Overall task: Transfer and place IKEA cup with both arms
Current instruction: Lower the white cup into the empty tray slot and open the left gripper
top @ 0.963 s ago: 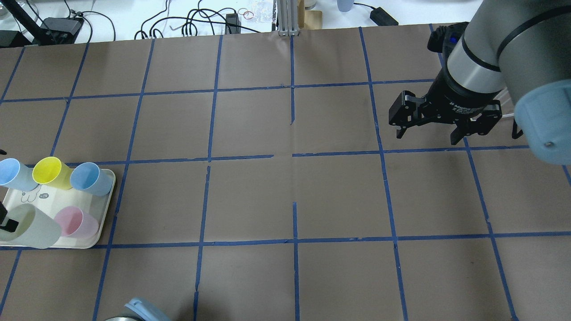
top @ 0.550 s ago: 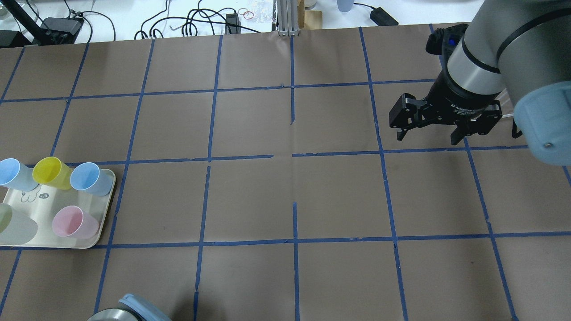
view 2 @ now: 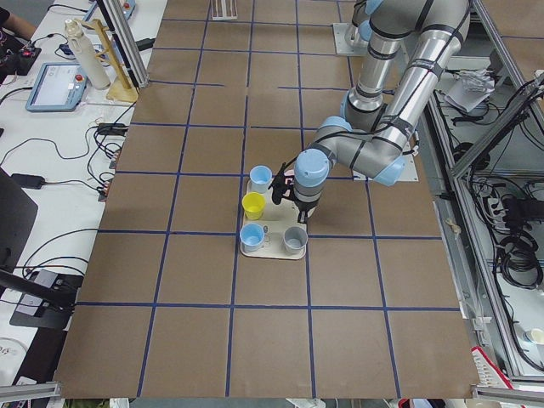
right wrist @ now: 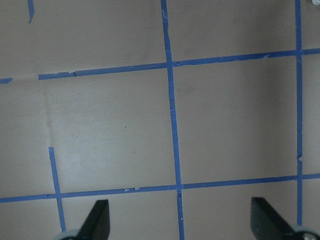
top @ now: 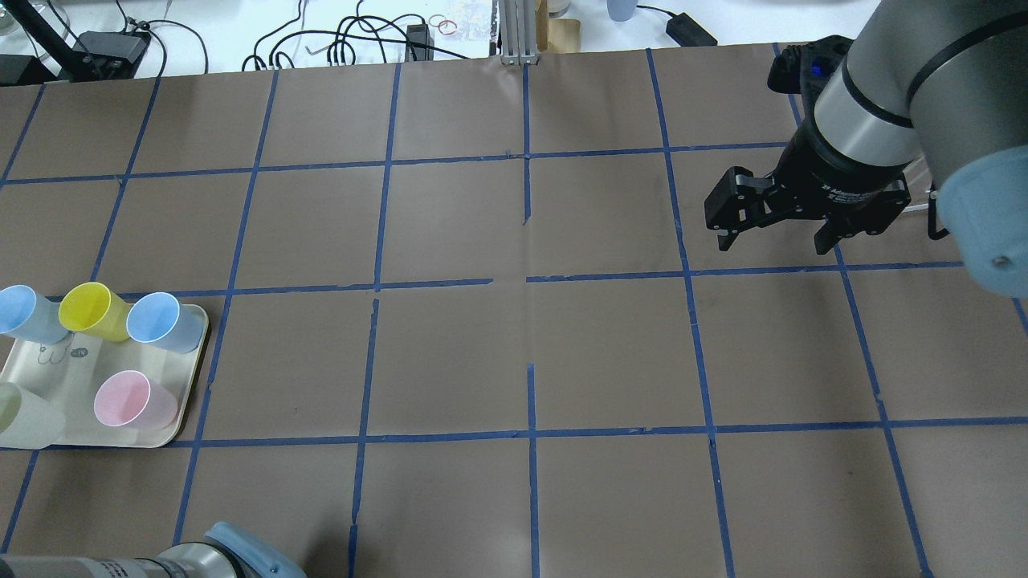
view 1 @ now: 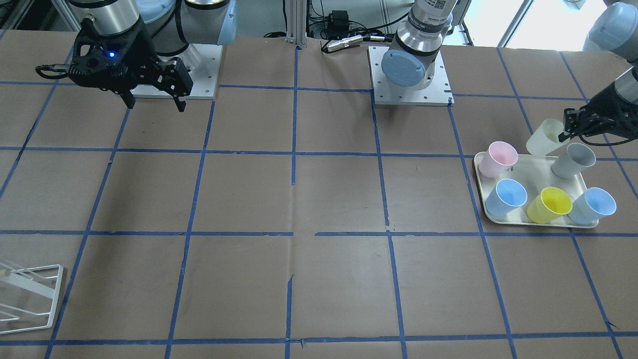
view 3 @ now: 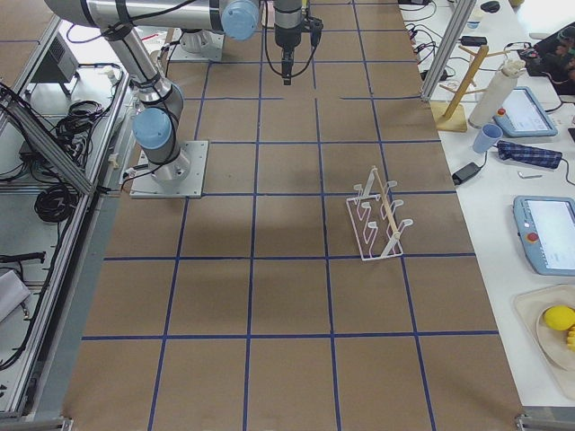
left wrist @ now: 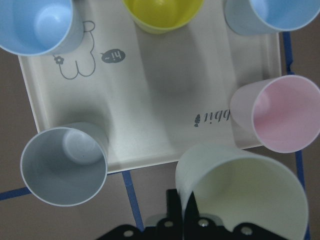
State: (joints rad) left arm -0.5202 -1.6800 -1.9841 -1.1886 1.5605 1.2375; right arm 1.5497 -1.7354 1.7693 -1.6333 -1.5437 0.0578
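The cream IKEA cup [view 1: 544,137] hangs tilted just behind the tray's back edge, and my left gripper [view 1: 569,129] is shut on its rim. In the left wrist view the cup [left wrist: 245,197] is close under the camera, off the tray, between the grey cup [left wrist: 64,166] and the pink cup [left wrist: 280,114]. In the overhead view the cup [top: 22,419] is half cut off at the left edge and the left gripper is out of frame. My right gripper [top: 775,238] is open and empty, hovering over bare table far from the tray; it also shows in the front view [view 1: 155,103].
The cream tray [view 1: 531,220] also holds two blue cups [view 1: 506,196] and a yellow cup [view 1: 549,204]. A white wire rack [view 1: 27,295] stands at the table's right end. Blue tape lines grid the brown table.
The cream cup has moved left toward the overhead view's edge. The left gripper finger has left that view. The right gripper has barely moved.
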